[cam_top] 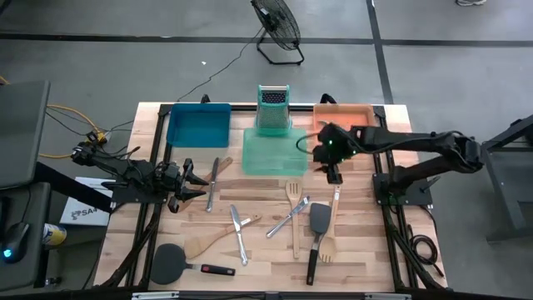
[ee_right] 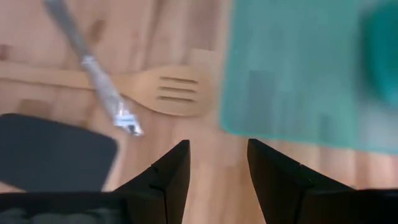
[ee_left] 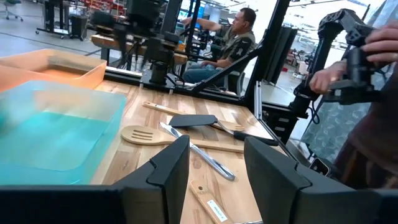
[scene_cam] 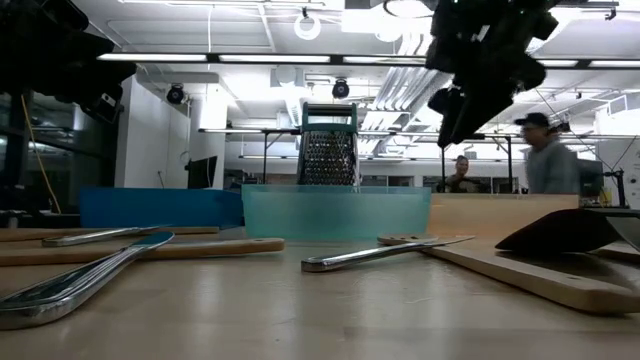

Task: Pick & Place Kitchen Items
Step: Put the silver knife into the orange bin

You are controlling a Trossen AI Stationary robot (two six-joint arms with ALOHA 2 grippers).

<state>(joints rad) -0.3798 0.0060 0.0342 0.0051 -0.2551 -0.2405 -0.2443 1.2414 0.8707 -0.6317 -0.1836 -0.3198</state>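
**Right gripper hovers over slotted spatula**

Left gripper (cam_top: 198, 185) waits, parted and empty, near the table's left edge. Right gripper (cam_top: 333, 176), parted and empty, hangs above the wooden slotted spatula (ee_right: 166, 91) beside the green tray (cam_top: 273, 152); its handle runs toward the front edge

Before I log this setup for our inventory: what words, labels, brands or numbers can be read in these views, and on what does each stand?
No text can be read in any view.
White sheet on the floor left of the table: dark print, too small to read.
Small label on the wooden utensil handle in the left wrist view: marks too blurred to read.
Box grater, trays and the other utensils: no visible lettering.
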